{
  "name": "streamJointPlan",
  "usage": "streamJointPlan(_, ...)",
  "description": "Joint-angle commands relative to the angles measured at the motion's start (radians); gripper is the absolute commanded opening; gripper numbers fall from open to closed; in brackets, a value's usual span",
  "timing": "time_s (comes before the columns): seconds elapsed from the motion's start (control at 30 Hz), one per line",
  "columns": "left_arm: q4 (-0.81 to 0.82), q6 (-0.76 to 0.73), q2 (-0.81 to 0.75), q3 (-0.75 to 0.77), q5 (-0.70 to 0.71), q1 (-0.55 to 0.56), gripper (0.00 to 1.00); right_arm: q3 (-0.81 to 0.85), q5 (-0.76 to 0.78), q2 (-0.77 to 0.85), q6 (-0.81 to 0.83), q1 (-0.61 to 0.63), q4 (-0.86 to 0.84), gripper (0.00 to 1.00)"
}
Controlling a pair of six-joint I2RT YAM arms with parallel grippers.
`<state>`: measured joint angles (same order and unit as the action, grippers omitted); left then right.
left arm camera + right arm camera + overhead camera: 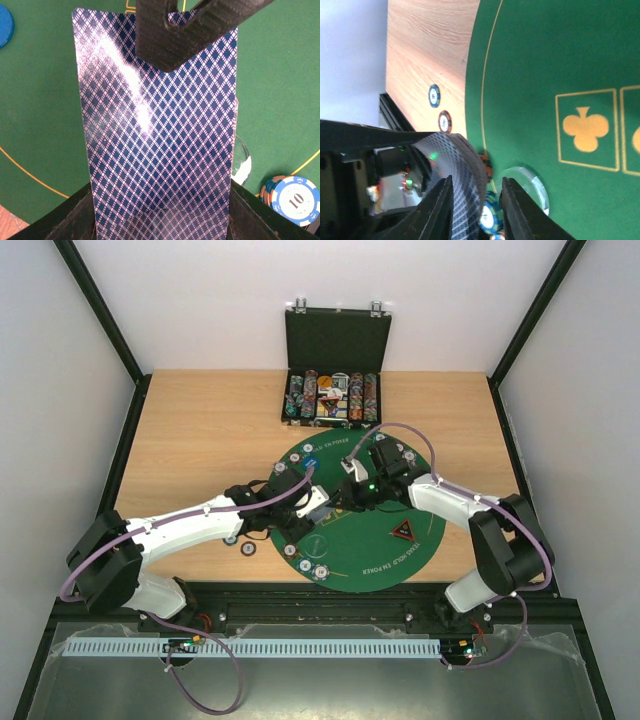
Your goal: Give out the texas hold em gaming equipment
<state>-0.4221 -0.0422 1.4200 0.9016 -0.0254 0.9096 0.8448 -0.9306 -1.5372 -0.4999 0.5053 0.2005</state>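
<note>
A blue diamond-backed playing card (160, 125) is held above the round green felt mat (40, 125) on the surface. Its near end is clamped by the left pincer (310, 505), whose fingers are pressed against its two long edges. The card's long axis runs straight out from the left pincer toward the right pincer (477, 182). The right pincer's fingers stand apart, with the card's bowed far end between them and closer to one finger; no squeeze on it is seen. A thin pinkish edge hints at a second card beneath, but this cannot be told. The next move is judged to need the right pincer closed on that far end and drawn away along the card's length. A blue-and-white striped poker chip (295, 200) lies on the mat, below and to the right of the left pincer.
</note>
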Motion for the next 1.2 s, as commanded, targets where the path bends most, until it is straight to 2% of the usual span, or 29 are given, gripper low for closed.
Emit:
streamJointPlan(0.0,-0.005,-0.007,-0.023,0.000,0.008,0.006,0.57,-0.007,-0.062,0.045,-0.037,-0.004,-0.045,0.20)
streamJointPlan(0.1,-0.006,-0.008,-0.022,0.000,0.014,0.006,0.57,-0.010,-0.067,0.047,-0.043,-0.004,-0.052,0.06)
streamJointPlan(0.17,-0.006,-0.007,-0.023,0.000,0.017,0.005,0.57,-0.010,-0.064,0.046,-0.037,-0.004,-0.047,0.02)
streamJointPlan(0.27,-0.006,-0.007,-0.020,0.000,0.018,0.002,0.57,-0.009,-0.039,0.047,-0.024,-0.004,-0.031,0.02)
streamJointPlan(0.43,-0.004,-0.008,-0.023,-0.003,0.029,-0.019,0.57,-0.004,0.113,0.106,-0.049,-0.054,-0.022,0.01)
streamJointPlan(0.57,-0.014,-0.008,-0.029,0.003,0.030,-0.092,0.57,-0.024,0.288,0.197,-0.119,-0.160,-0.082,0.02)
streamJointPlan(0.7,-0.021,-0.004,-0.040,0.008,0.043,-0.174,0.58,-0.023,0.408,0.224,-0.193,-0.178,-0.172,0.01)
streamJointPlan(0.83,-0.029,0.003,-0.050,0.011,0.071,-0.237,0.58,-0.012,0.344,0.150,-0.268,-0.173,-0.311,0.02)
streamJointPlan(1.17,-0.024,0.008,-0.070,0.002,0.066,-0.275,0.58,0.141,0.387,-0.149,-0.256,-0.094,-0.369,0.02)
